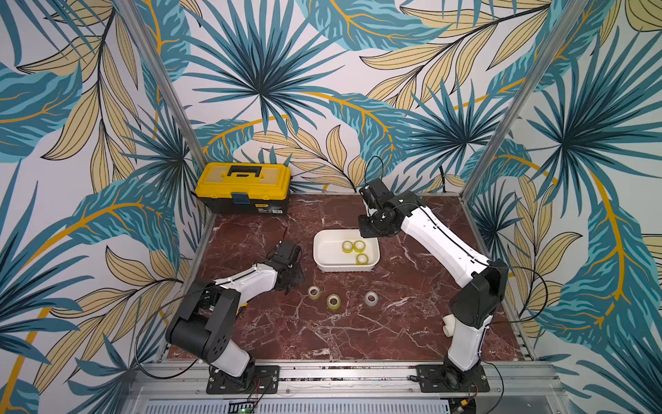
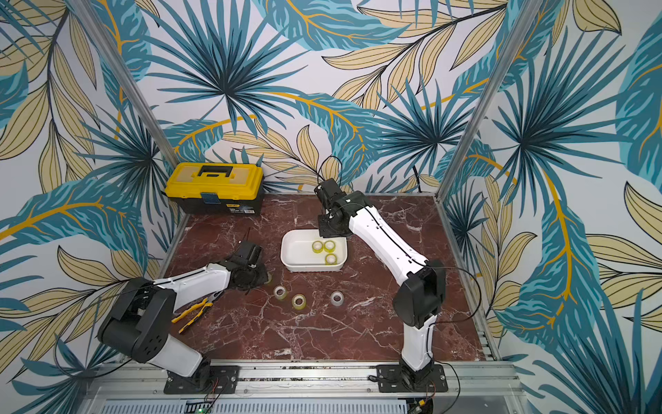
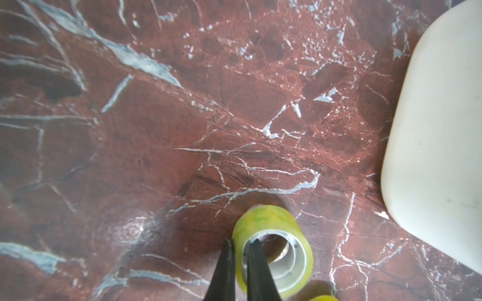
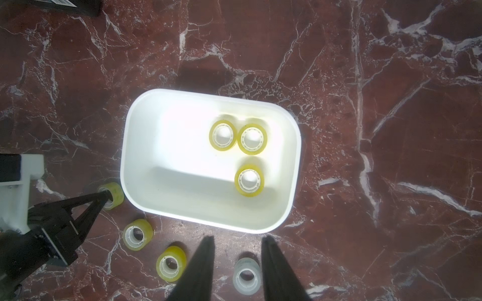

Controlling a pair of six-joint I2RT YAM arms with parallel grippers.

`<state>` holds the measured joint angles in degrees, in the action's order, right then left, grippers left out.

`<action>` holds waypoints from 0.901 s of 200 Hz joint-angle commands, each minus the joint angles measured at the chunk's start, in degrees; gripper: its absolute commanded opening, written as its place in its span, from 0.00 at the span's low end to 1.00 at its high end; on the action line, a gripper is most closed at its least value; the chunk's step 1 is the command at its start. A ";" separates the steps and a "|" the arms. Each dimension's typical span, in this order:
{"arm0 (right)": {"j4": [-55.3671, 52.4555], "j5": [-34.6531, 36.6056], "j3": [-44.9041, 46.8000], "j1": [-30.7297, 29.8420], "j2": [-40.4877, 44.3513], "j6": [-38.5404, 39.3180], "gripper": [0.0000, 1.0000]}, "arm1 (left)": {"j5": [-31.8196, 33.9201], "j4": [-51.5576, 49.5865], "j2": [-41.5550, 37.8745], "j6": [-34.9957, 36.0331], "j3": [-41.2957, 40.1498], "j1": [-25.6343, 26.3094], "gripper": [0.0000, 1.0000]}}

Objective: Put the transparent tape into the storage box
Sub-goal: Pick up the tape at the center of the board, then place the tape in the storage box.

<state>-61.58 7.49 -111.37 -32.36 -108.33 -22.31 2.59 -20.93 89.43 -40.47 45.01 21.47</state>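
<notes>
The storage box (image 1: 320, 251) (image 4: 125, 156) is a shallow white tub at the table's middle, with three yellowish rolls of transparent tape (image 1: 359, 246) (image 4: 223, 135) lying in it. Three more rolls lie on the table in front of it: two yellowish (image 1: 314, 292) (image 1: 334, 301) and one greyer (image 1: 371, 298). My left gripper (image 3: 241, 243) (image 4: 103, 198) is shut on the wall of another yellowish roll (image 3: 273, 247) (image 4: 113, 194), one finger in its core and one outside, beside the box's near left corner. My right gripper (image 4: 238, 238) (image 1: 369, 229) hangs open and empty high over the box's far right corner.
A yellow-and-black toolbox (image 1: 243, 186) stands at the back left. Pliers with yellow handles (image 2: 193, 312) lie under my left arm. A white pipe fitting (image 1: 449, 324) sits behind my right arm near the right edge.
</notes>
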 commanded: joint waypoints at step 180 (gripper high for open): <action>-0.91 4.21 7.00 0.00 3.17 -1.85 1.00 | 0.03 -22.37 17.30 16.35 44.40 8.01 0.00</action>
<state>-61.58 10.55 -105.65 -32.36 -107.57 -23.44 4.64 -42.85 102.10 -26.48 84.25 28.86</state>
